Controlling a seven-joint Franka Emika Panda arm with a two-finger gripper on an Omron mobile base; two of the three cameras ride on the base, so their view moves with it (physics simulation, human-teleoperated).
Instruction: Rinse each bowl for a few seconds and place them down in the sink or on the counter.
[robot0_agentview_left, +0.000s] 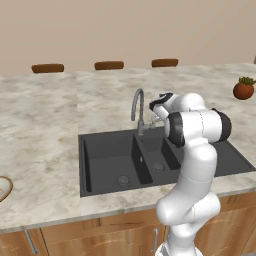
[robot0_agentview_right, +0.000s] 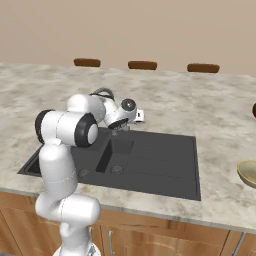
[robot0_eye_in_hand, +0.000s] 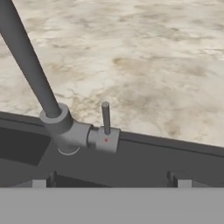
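You have one broad beige-grey marbled stone surface (robot0_agentview_left: 45, 125) over light wooden cabinets, and set into it one large black-grey rectangular sink (robot0_agentview_left: 110, 160) with two basins and a ribbed drainboard. One curved grey gooseneck tap (robot0_agentview_left: 137, 107) stands at the sink's back edge, with one small upright lever (robot0_eye_in_hand: 105, 117) on its side block. You can count two bowls, both on the surface and well apart: a shallow bowl with a brown rim and whitish inside (robot0_agentview_left: 4, 187) cut by the left edge of the left base view, and a deeper olive-tan bowl (robot0_agentview_right: 248, 172) at the right edge of the right base view, right of the sink. One round reddish-brown pot with a green plant (robot0_agentview_left: 244, 89) sits far right on the surface. Three dark brown chair backs (robot0_agentview_left: 109, 65) line the far side. Your white arm rises in front of the sink, elbow bent, forearm reaching over the right basin toward the tap. The fingers (robot0_eye_in_hand: 113, 181) are spread wide, holding nothing, aimed at the tap base and lever.
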